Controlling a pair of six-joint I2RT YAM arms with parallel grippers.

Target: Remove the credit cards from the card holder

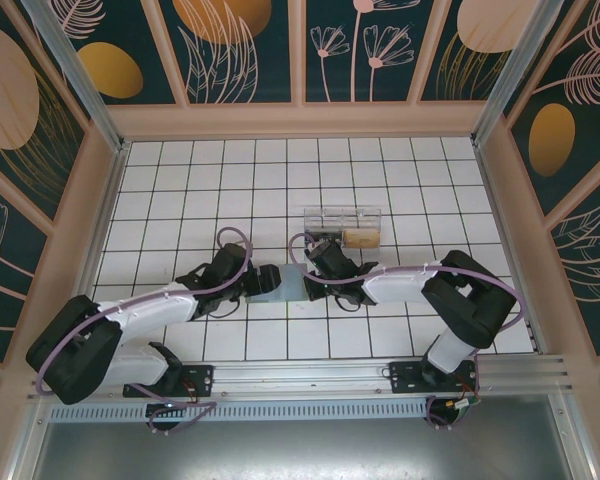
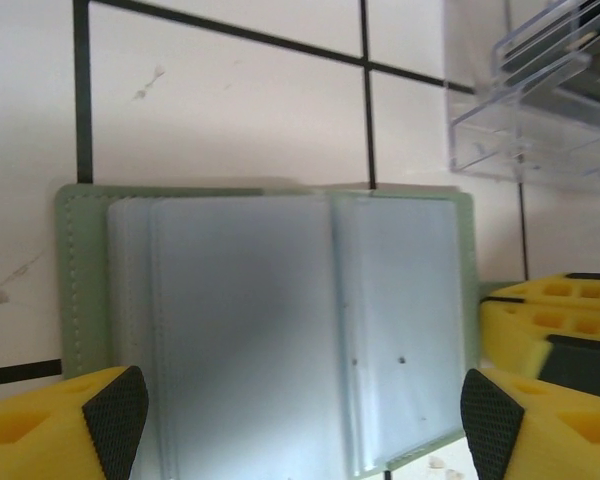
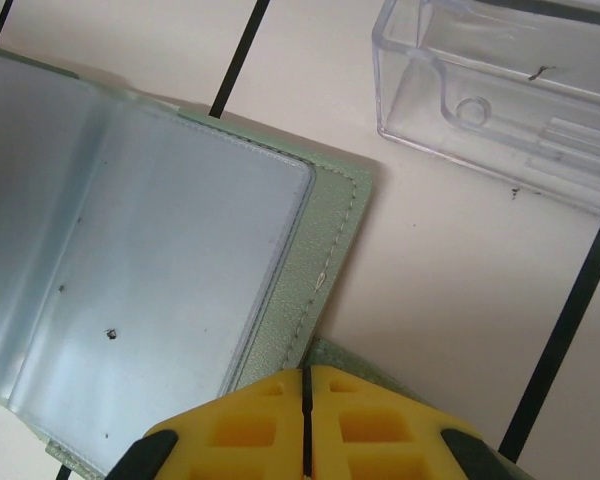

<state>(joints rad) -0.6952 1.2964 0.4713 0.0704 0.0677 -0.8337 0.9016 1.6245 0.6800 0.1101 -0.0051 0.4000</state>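
Note:
The card holder (image 1: 280, 283) lies open on the tiles between my two grippers, grey-green with pale clear sleeves (image 2: 270, 320) facing up. I cannot tell any credit cards apart from the sleeves. My left gripper (image 2: 305, 415) is open, with one black-tipped finger (image 2: 115, 415) on each side of the holder's near end. My right gripper (image 3: 306, 410) is shut, its yellow fingers together over the holder's stitched edge (image 3: 315, 280) and a green tab (image 3: 365, 368).
A clear plastic box (image 1: 342, 227) stands just behind the holder, close to the right gripper (image 1: 315, 275), with a tan item (image 1: 360, 237) inside. White tiled floor lies all around, and wooden walls ring the workspace.

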